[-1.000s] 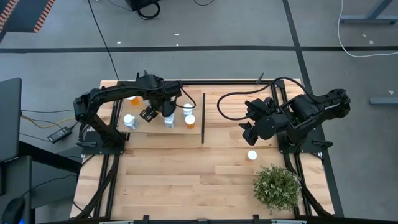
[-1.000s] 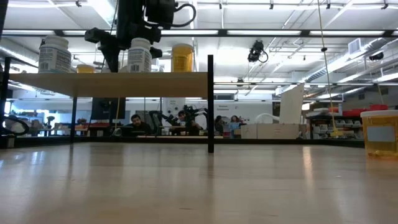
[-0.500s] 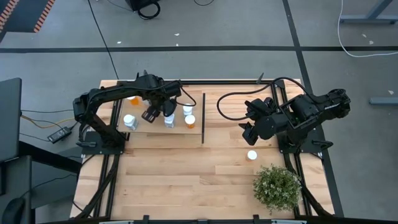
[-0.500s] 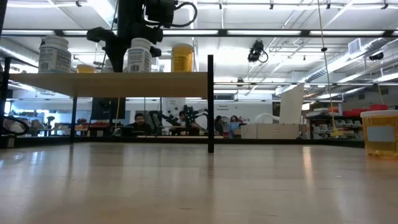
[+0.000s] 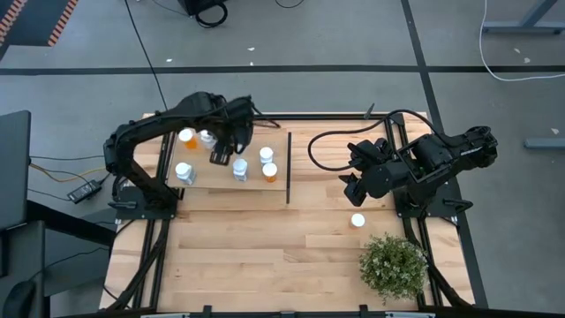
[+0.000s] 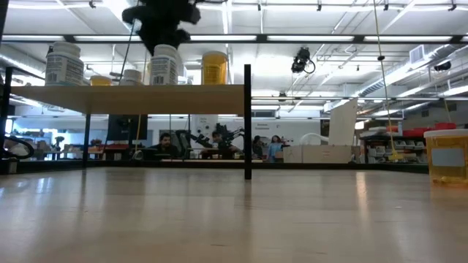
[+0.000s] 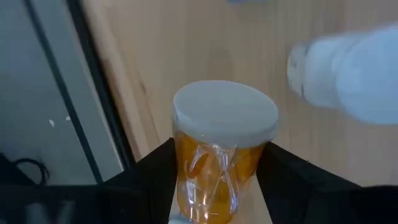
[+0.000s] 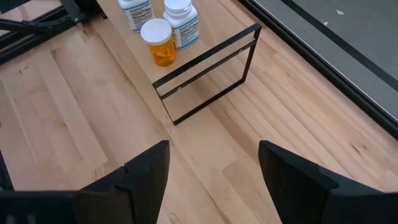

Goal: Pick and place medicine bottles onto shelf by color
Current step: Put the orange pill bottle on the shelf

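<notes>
In the left wrist view, low in the frame, the left gripper (image 7: pixel 214 180) grasps an upright orange bottle (image 7: pixel 221 155) between its fingers, over the shelf (image 5: pixel 221 181) at upper left. The right gripper (image 8: pixel 211 180), released, waits well apart, right of the divider (image 5: pixel 289 168).

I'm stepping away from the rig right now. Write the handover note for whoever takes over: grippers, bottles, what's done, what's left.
Left gripper: up above the shelf, over the bottles there. An orange bottle sits right in front of its wrist camera.
Right gripper: open, empty, over the table's right half.
Done: six bottles stand on the shelf, four white bottles and two orange ones, which stand apart.
Left: the last bottle, orange-bodied, stands on the table between the right arm and the potted plant.
</notes>
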`<state>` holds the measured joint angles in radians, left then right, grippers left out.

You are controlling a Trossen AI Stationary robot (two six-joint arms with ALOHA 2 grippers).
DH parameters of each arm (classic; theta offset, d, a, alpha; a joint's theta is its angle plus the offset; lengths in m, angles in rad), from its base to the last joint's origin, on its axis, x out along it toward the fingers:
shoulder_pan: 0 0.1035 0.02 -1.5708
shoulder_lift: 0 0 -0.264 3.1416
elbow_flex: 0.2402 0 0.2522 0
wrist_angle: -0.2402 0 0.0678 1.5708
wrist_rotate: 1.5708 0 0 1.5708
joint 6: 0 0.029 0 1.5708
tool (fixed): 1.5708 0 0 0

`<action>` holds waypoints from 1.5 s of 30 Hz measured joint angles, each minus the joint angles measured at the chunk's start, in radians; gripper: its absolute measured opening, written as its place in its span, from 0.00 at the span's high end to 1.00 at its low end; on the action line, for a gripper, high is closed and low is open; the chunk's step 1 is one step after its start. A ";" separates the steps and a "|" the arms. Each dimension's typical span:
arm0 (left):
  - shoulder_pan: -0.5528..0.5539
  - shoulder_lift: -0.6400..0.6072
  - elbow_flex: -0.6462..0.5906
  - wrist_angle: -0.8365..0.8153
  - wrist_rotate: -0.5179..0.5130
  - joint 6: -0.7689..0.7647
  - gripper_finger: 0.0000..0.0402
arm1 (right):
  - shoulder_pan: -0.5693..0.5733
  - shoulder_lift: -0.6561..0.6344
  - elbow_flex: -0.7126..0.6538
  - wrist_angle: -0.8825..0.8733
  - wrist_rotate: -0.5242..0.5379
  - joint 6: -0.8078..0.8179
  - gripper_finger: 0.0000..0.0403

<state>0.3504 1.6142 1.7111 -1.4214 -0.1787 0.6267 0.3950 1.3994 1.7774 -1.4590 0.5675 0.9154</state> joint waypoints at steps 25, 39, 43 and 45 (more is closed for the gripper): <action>0.025 -0.208 0.193 0.199 -0.117 -0.840 0.52 | 0.000 0.000 0.000 0.010 -0.002 -0.097 0.37; -0.307 -0.258 0.193 0.203 -0.674 -1.126 0.50 | 0.000 0.000 0.000 0.088 0.000 -0.022 0.37; -0.363 -0.256 0.179 0.138 -0.745 -1.220 0.50 | 0.000 0.000 0.000 0.089 0.000 -0.034 0.37; -0.387 -0.270 0.130 0.122 -0.754 -1.299 0.51 | 0.000 0.000 0.000 0.087 0.000 -0.050 0.37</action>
<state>-0.0362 1.3438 1.8415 -1.2990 -0.9331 -0.6727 0.3946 1.3994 1.7774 -1.3716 0.5678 0.8651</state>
